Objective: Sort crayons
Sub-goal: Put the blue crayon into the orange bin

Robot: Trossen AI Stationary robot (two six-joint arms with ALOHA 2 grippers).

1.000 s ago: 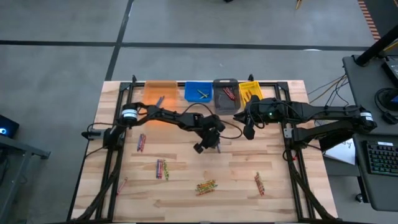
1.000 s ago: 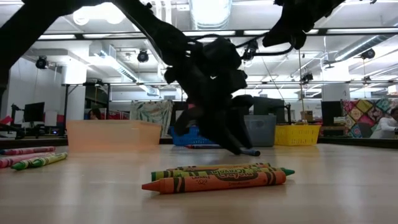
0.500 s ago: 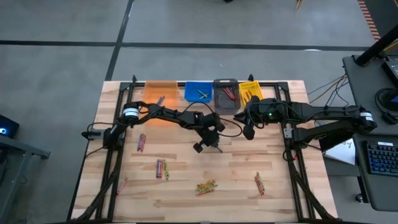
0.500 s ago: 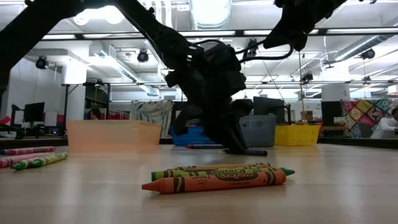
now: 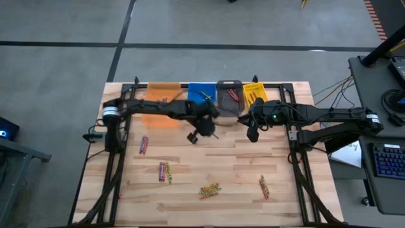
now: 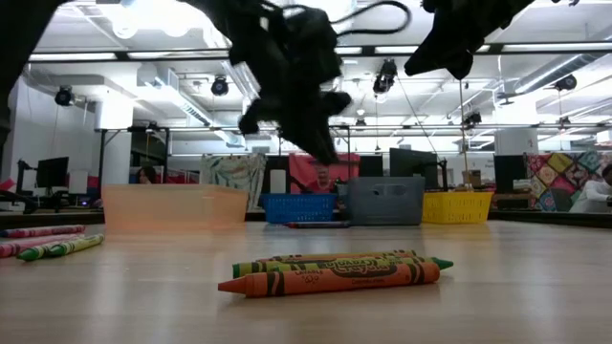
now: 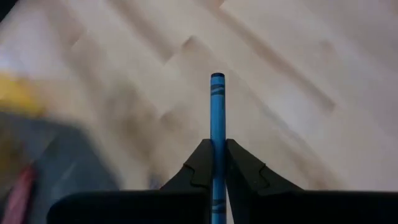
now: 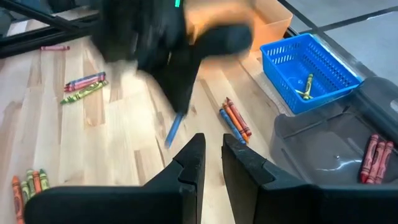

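My left gripper (image 5: 211, 131) hangs above the table's middle, just short of the blue bin (image 5: 202, 94), and is shut on a blue crayon (image 7: 217, 118). The right wrist view shows that crayon (image 8: 172, 132) clear of the wood. My right gripper (image 8: 211, 157) waits in the air before the grey bin (image 5: 229, 96); its fingers stand a narrow gap apart with nothing between them. Loose crayons lie in small clusters on the table (image 5: 164, 171) (image 5: 210, 189) (image 5: 262, 187) (image 5: 143, 145). My left gripper pinches the blue crayon's shaft (image 7: 217, 152) between its two fingers. The crayon lies along the fingers, and one end (image 7: 217, 78) sticks out well past the fingertips. The fingers slant down from above. The crayon is lifted clear of the table, tilted with its free end lowest.
Four bins stand in a row at the far edge: orange (image 5: 163, 95), blue, grey and yellow (image 5: 254, 93). The grey bin holds red crayons (image 8: 374, 158). A few orange and blue crayons (image 8: 235, 118) lie on the wood before the blue bin. Black frame rails run along both table sides.
My left gripper has taken hold of the blue crayon that lay on the table's middle. It has then risen sharply and drawn back toward the far edge and the bins. The crayon has come off the wood and now hangs clear.
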